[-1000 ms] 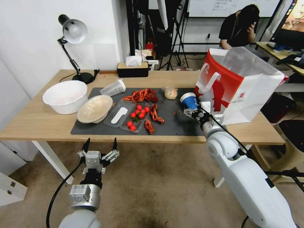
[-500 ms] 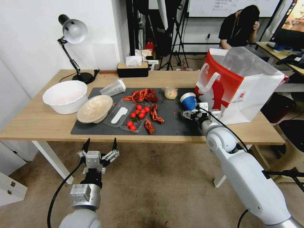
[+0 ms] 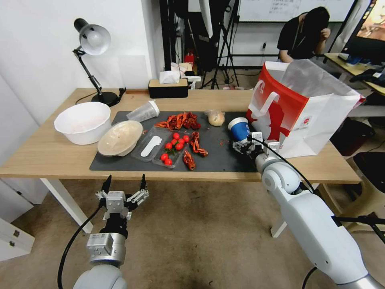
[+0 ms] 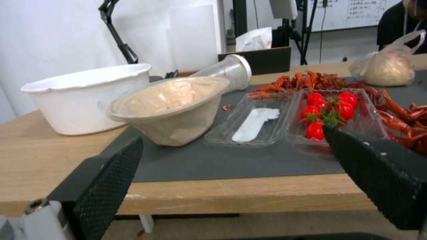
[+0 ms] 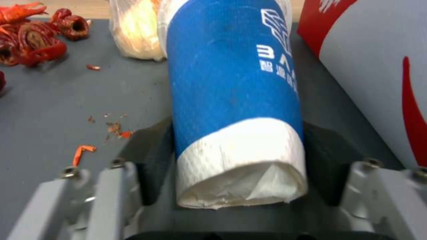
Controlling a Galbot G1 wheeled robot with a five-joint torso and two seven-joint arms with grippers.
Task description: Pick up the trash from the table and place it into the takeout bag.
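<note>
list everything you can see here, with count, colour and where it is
table: 1, light wood, across the scene
mat: 1, dark grey, on the table
takeout bag: 1, red and white, table's right end
blue paper cup: 1, blue and white, on the mat beside the bag
plastic-wrapped lump: 1, pale, behind the cup
clear plastic cup: 1, white lid, lying at the mat's back
beige bowl: 1, tilted, mat's left edge
white bowl: 1, left of the mat
tomato tray: 1, clear, red tomatoes, mat centre
crayfish shells: several, red, mid mat
desk lamp: 1, black and silver, back left
tissue box: 1, black, back edge
right end effector: around the blue cup's base
left end effector: open, below the table's front edge
</note>
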